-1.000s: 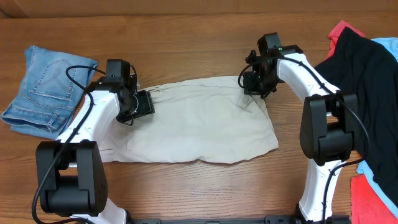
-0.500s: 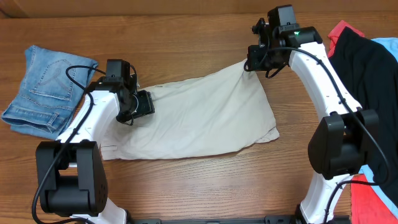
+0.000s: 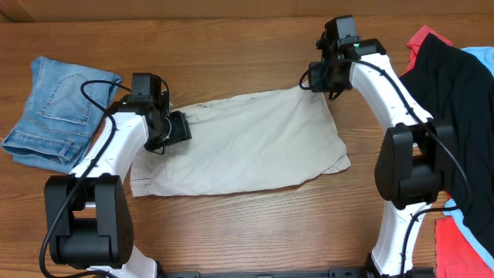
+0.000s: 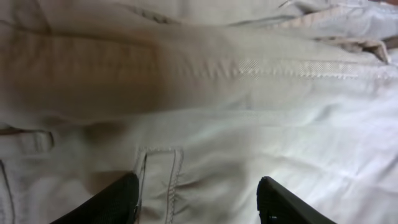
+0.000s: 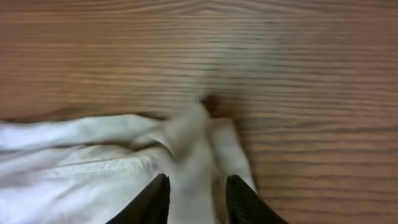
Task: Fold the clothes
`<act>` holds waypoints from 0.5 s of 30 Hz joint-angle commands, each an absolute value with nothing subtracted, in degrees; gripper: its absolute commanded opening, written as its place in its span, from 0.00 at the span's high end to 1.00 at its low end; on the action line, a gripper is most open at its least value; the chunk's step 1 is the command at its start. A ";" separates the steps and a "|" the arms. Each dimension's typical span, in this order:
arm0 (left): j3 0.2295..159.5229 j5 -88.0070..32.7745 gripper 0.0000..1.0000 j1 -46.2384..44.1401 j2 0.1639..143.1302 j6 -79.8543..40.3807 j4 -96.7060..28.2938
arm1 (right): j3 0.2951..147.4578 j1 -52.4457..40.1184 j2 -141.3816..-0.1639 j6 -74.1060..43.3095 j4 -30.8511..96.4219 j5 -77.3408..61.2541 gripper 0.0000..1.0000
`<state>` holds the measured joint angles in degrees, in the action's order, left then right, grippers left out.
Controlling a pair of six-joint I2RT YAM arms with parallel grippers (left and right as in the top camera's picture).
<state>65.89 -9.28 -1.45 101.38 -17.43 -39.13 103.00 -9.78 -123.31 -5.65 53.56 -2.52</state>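
Note:
The pale beige shorts point(image 3: 247, 143) lie spread flat across the middle of the table. My left gripper point(image 3: 179, 129) sits on their upper left part, and its fingers point(image 4: 199, 202) are wide apart over a seam of the cloth point(image 4: 249, 93). My right gripper point(image 3: 312, 83) is at the shorts' far right corner. In the right wrist view its fingers point(image 5: 196, 199) are opening around a bunched fold of the beige cloth point(image 5: 81, 174), low over the wood.
Folded blue jeans point(image 3: 54, 112) lie at the far left. A pile of black point(image 3: 448, 85), red point(image 3: 423, 37) and light blue point(image 3: 482, 55) garments lies along the right edge, with more red cloth point(image 3: 463, 247) at the bottom right. Bare wood point(image 5: 249, 50) lies beyond the corner.
My right gripper pulled the shorts' far right corner up and away, then lowered it slightly. The cloth is stretched flatter and its right edge has shifted. The left arm has not moved.

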 commanded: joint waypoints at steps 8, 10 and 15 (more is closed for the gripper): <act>65.49 -5.13 0.35 -1.10 101.73 -18.46 -33.10 | 104.55 -9.56 -120.03 -8.99 63.16 -3.01 0.64; 65.49 -5.10 0.35 -1.10 101.73 -18.46 -31.92 | 104.49 -9.58 -119.96 -8.49 66.72 -7.18 0.64; 65.49 -5.10 0.34 -1.15 101.95 -18.46 -30.41 | 100.33 -10.26 -120.03 -6.00 70.78 -12.97 0.65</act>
<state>65.87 -6.07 -1.45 101.38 -17.91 -30.81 102.28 -9.85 -122.61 -7.16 70.37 -8.43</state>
